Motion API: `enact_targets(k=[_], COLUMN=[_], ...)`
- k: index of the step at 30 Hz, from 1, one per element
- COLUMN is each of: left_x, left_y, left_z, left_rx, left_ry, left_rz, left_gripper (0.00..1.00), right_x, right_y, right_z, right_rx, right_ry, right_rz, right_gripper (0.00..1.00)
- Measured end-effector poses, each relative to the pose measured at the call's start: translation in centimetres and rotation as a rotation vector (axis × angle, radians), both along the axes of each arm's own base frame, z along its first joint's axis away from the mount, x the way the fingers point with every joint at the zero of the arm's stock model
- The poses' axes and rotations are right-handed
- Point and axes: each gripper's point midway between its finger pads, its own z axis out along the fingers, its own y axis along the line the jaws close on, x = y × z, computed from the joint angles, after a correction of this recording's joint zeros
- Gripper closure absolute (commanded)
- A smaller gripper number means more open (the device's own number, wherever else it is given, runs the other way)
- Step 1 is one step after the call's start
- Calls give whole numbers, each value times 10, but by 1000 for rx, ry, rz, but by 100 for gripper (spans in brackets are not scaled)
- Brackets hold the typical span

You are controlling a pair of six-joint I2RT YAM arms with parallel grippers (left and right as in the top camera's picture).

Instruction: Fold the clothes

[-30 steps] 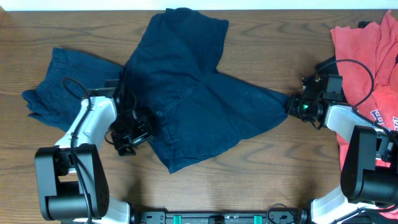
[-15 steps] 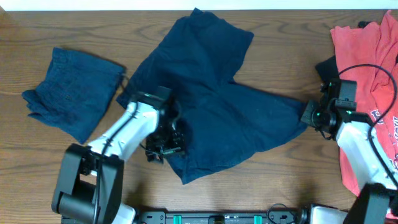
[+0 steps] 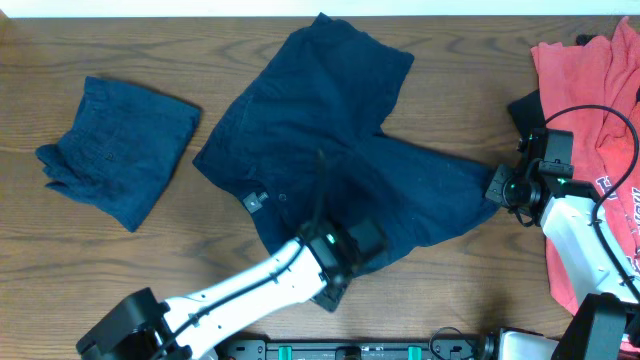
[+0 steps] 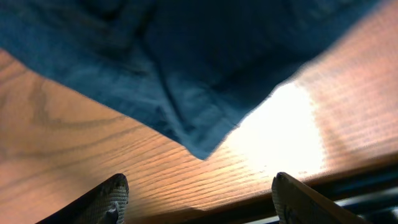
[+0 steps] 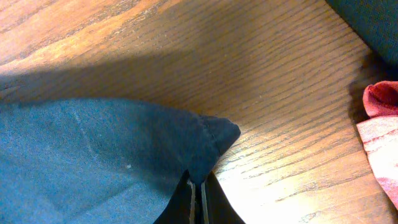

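The large navy shorts [image 3: 340, 150] lay spread at centre frame on the bench [image 3: 150, 260]. The right pincer [image 5: 198, 196] was clamped on their right-hand corner, jaws closed on the fabric. The left pincer [image 4: 199, 202] stood at the lower hem, fingers wide apart and holding nothing, with the fabric corner ahead of them. The smaller navy shorts [image 3: 115, 150] lay at left frame. The coral-red T-shirts [image 3: 585, 75] lay heaped at the right edge.
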Motion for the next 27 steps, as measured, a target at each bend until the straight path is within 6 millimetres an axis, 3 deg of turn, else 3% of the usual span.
enact_targets(k=[6, 12, 21, 27], left_x=[-17, -23, -22, -4], left_y=[-7, 9, 10, 8], left_z=[-16, -32, -33, -31], left_rx=[25, 107, 121, 144], left_ry=[-2, 34, 40, -43], left_rz=[-175, -237, -295, -345], left_gripper=[22, 22, 15, 12], right_x=[-2, -4, -5, -6], right_y=[0, 0, 0, 0], right_z=[-1, -2, -2, -2], right_rx=[0, -1, 1, 1], right_ry=[8, 16, 25, 25], right_rz=[0, -1, -1, -1], right_gripper=[99, 99, 99, 99])
